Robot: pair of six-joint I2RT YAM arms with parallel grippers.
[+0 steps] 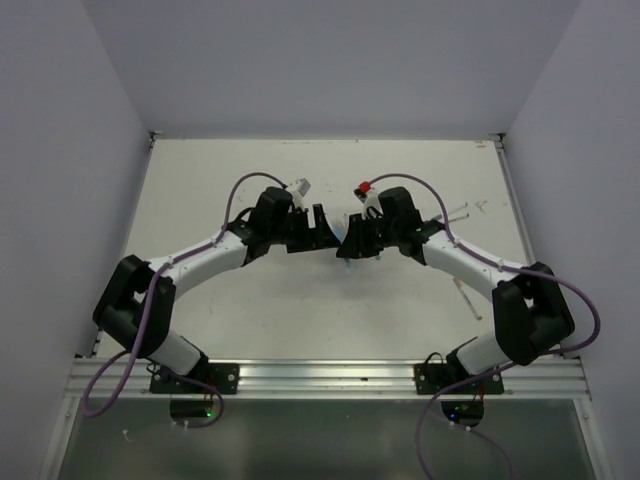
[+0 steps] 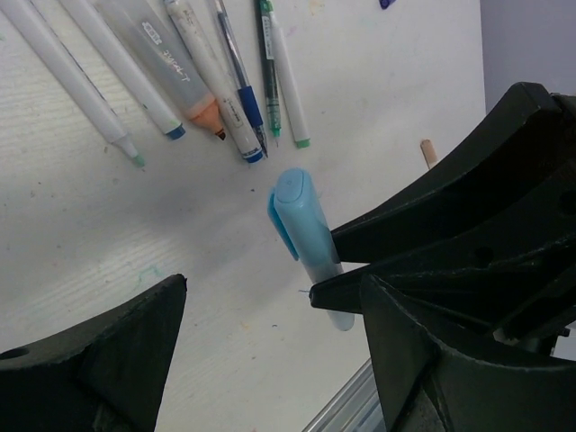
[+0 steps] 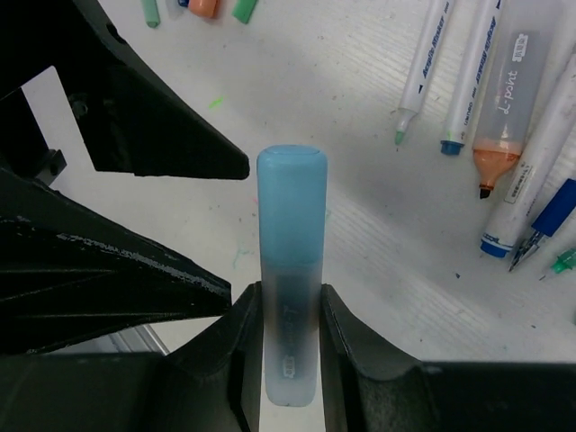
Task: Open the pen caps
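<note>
Right gripper point(image 3: 290, 310) clamped on blue pen point(image 3: 290, 346), cap point(image 3: 292, 202) on, left gripper point(image 2: 270, 290) spread wide beside cap, other pens point(image 2: 155, 54) lying beyond cap.

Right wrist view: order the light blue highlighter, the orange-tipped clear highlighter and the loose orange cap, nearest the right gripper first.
1. Light blue highlighter: held in the right gripper.
2. Orange-tipped clear highlighter: right side.
3. Loose orange cap: top edge.

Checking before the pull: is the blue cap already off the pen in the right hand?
No, the light-blue cap sits on the pen, which the right hand clamps below it.
</note>
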